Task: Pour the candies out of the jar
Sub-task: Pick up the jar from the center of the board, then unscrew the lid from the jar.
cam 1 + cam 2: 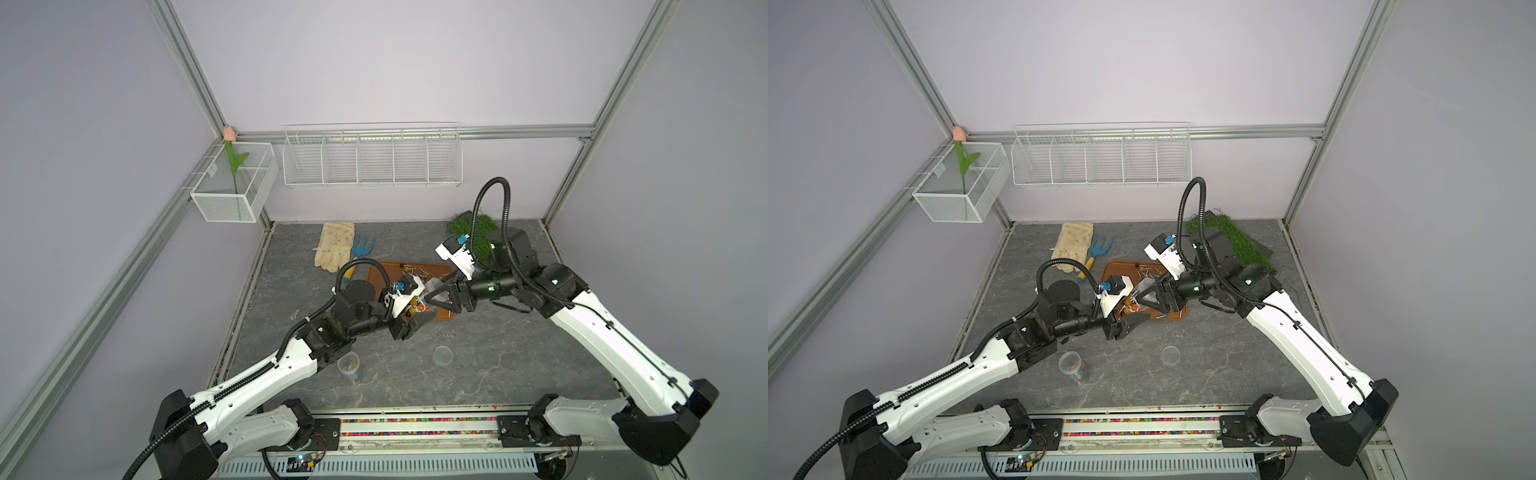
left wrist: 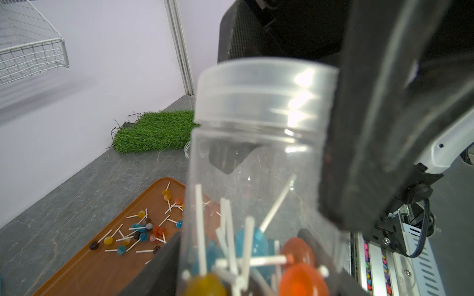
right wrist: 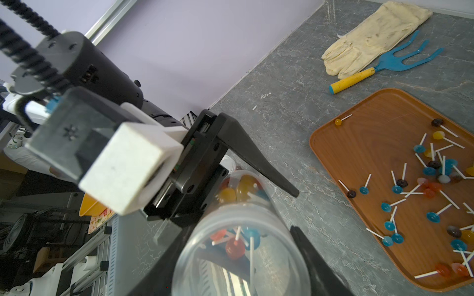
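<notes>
In a top view I am holding the jar (image 1: 432,290) up in front of the tray (image 1: 380,276). Its long axis is running straight from my left gripper (image 1: 419,316) to my right gripper (image 1: 435,297), so both arms are equally near, and I am judging that the next move hangs on that shared line. From my left wrist I am seeing what the top views are hiding. The lid (image 2: 264,94) is sitting on the end away from this gripper, with the right finger (image 2: 372,128) pressing against it. The candies (image 2: 300,276) are lying heaped at the base between my left fingers (image 2: 156,271), and I cannot tell whether those are pinching or only flanking. From my right wrist I am looking onto the lid end, which my right gripper is clamping. Here the tray is lying off to the side of the jar, not under its mouth, with more candies scattered on it. I am guessing the lid has to come off before any pouring.
</notes>
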